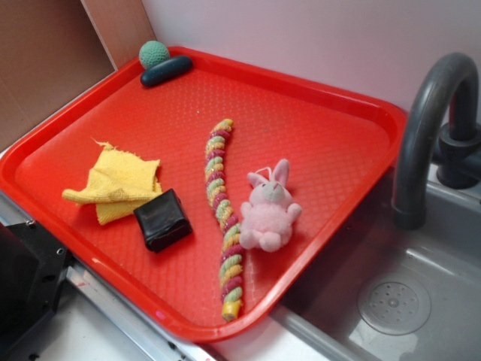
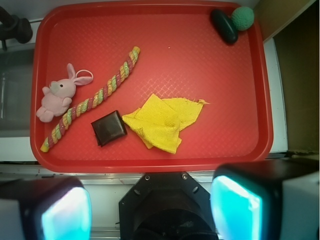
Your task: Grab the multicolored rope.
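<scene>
Gripper (image 2: pixel 150 210): fills the bottom edge of the wrist view, its two pads spread wide and holding nothing, high above the near rim of the tray.
Tray (image 2: pixel 200 60): red, with all the items on it.
Black block (image 2: pixel 108 128): lower centre of the wrist view, just beside the yellow cloth (image 2: pixel 162 120) and near the rope (a thing to avoid clipping).
Multicolored rope (image 2: pixel 92 100): lies flat on the tray, running diagonally from lower left to upper centre of the wrist view.
Pink bunny (image 2: pixel 56 95): left of the frame, tight against the rope's lower half.
Far corner: green ball (image 2: pixel 242 17) and dark oval object (image 2: pixel 224 26), well apart from the rope.
Best approach, as a judgement: descend over the rope's upper, uncrowded stretch, pads straddling its width crosswise, then close.
</scene>
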Robot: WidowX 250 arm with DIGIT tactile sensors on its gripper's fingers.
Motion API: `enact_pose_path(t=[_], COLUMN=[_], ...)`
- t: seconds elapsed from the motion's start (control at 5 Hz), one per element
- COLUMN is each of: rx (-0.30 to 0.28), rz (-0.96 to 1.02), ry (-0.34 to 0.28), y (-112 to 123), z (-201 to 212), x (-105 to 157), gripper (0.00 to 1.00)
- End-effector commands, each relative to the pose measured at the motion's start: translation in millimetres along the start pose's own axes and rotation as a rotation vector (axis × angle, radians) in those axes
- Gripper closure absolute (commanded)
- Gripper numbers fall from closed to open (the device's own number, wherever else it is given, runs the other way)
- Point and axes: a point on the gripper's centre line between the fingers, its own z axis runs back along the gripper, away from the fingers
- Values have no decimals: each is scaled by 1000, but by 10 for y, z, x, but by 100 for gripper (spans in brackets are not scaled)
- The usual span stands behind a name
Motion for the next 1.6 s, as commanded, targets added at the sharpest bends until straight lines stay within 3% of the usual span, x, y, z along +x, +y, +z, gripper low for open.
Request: enact_pose_path(t=[0.0,0.2,0.4,0.6,1.0,1.2,1.4], rx=[-32,-103,-111,-69,96,142,82], rz=[488,645,628,670,701,679,600], ry=[-38,-94,-108,-132,-176,-149,-128], y=[-141,-213,-261,-303,-431,-495,-463], z=[-299,-517,-781,-1042,-1545,-1859,-2109], x=[210,470,757,1014,1294,1356,1374], gripper=[0,0,0,0,0,0,0])
